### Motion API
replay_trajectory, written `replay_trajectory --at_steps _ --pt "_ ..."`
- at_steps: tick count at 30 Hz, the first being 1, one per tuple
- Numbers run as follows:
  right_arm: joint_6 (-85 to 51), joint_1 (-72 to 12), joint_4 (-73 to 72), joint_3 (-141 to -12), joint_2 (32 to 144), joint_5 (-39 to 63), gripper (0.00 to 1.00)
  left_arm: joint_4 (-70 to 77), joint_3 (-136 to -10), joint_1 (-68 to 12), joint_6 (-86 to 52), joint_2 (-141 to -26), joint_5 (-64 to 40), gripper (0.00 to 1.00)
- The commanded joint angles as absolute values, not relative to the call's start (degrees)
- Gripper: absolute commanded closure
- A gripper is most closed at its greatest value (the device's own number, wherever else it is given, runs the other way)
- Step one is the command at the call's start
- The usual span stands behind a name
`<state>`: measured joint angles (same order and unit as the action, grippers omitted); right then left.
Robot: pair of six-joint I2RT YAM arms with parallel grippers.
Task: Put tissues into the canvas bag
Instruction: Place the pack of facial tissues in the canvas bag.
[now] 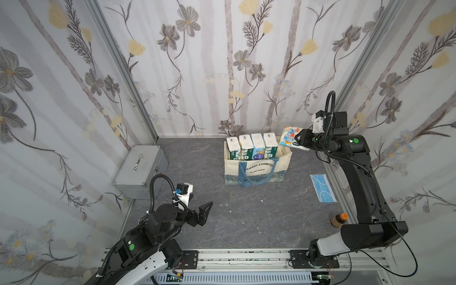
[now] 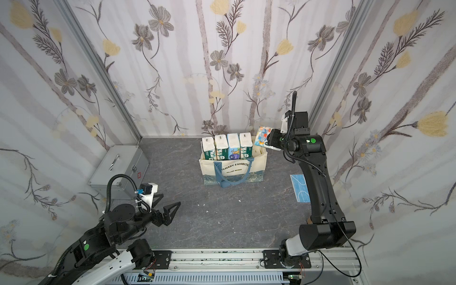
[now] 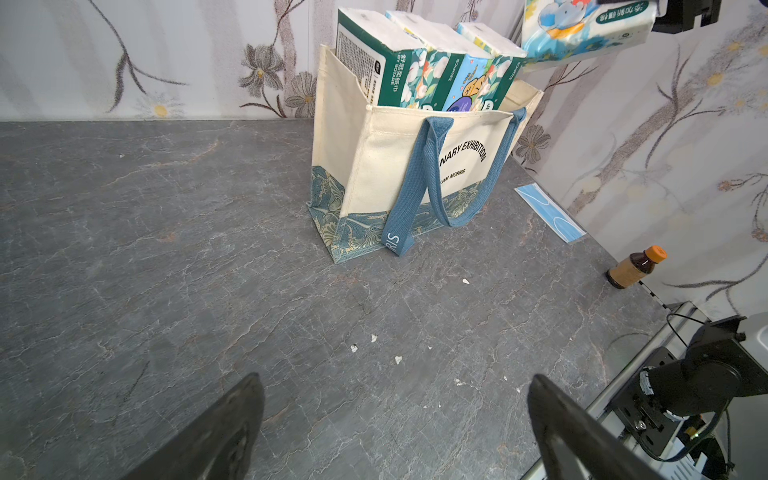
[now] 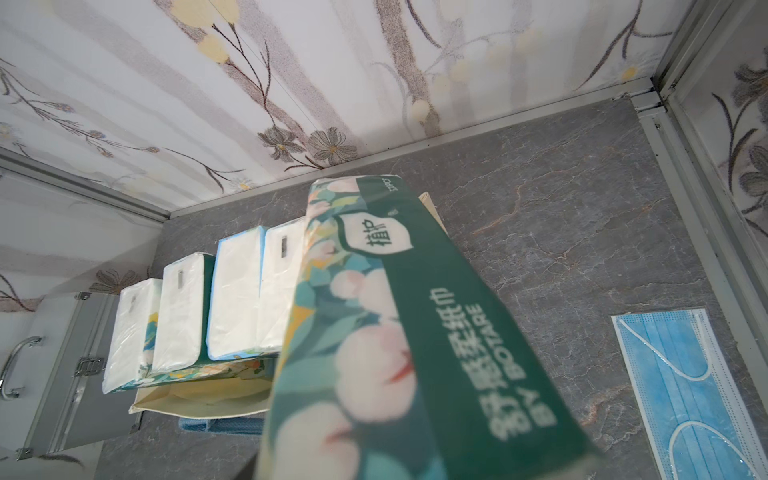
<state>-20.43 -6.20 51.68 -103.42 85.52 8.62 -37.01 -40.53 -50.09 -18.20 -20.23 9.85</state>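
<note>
One cream boxy canvas bag (image 1: 280, 167) with blue strap handles stands upright with its mouth open, which I judge lets packs drop in from above; the handles hang down its front wall, clear of the opening. Well apart from the bag, on the left arm's side, sits a closed grey metal case (image 1: 138, 167) with a handle, no part of the job. Four upright plastic-wrapped tissue packs (image 1: 257, 144) stand side by side along the bag's length from the left arm's side, tops above the rim, likely set on end to leave the end on the right arm's side free. A fifth soft pack (image 1: 289, 136) hangs tilted just above the bag's end on the right arm's side, pinched by the right gripper (image 1: 298, 140), its jaws partway closed on it; held high, it seems placed to clear the rim. The left gripper (image 3: 395, 419) hovers well short of the bag, toward the robot, jaws wide and empty. Near the bag on the right arm's side lies a flat blue face mask (image 1: 322, 188); farther toward the robot stands a small brown bottle (image 1: 339, 219) with an orange cap. The bag bears black "EXHIBITION" lettering and a blue-green patterned bottom band. Three standing packs are green-edged with white tops and one is light blue. The held one shows a cartoon elephant in both top views, while the right wrist view shows a dark green flowered wrapper; I cannot tell whether that is a second pack.
</note>
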Motion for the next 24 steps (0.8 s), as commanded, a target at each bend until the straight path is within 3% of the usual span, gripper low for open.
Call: replay_trajectory --at_steps 1,11,24 --pt "-19.48 -6.15 49.83 -103.27 86.67 9.02 0.50 -35.16 -40.50 -49.96 -17.92 -20.13 10.52 0.00" --pt "-18.52 -6.22 54.48 -106.84 93.53 13.78 0.50 -35.24 -40.43 -49.99 -17.91 -20.17 10.77 0.00" --pt "-9.69 -14.78 72.73 -125.26 104.20 -6.30 0.40 -35.20 -40.39 -49.96 -17.93 -20.49 10.86 0.00"
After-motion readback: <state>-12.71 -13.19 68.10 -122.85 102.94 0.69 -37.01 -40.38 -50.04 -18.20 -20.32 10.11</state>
